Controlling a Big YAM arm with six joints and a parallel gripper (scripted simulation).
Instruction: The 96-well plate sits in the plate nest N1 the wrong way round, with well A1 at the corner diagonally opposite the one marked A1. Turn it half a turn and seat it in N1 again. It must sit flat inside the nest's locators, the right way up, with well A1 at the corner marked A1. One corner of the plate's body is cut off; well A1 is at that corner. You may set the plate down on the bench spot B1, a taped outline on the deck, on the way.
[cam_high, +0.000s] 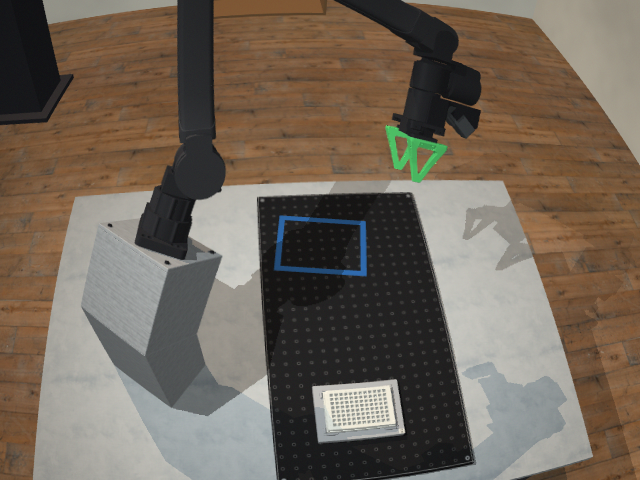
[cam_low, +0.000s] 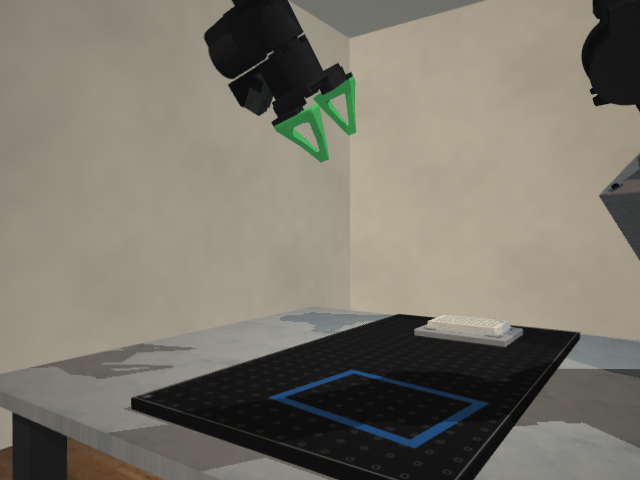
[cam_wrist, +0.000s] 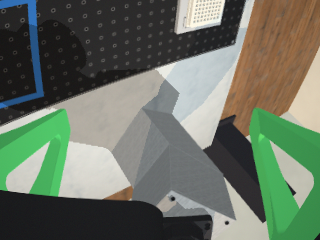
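The white 96-well plate (cam_high: 361, 408) sits flat in the grey plate nest (cam_high: 359, 432) at the near end of the black deck (cam_high: 356, 330). The blue taped outline (cam_high: 321, 245) lies at the deck's far end and is empty; it also shows in the exterior view (cam_low: 379, 405). My gripper (cam_high: 415, 155), with green fingers, is open and empty. It hangs high in the air beyond the deck's far right corner, far from the plate, and shows in the exterior view (cam_low: 330, 129).
The arm's grey pedestal (cam_high: 147, 284) stands on the table left of the deck, with the black arm rising from it. The table's edges drop to a wooden floor. A dark cabinet (cam_high: 25, 56) stands at the far left.
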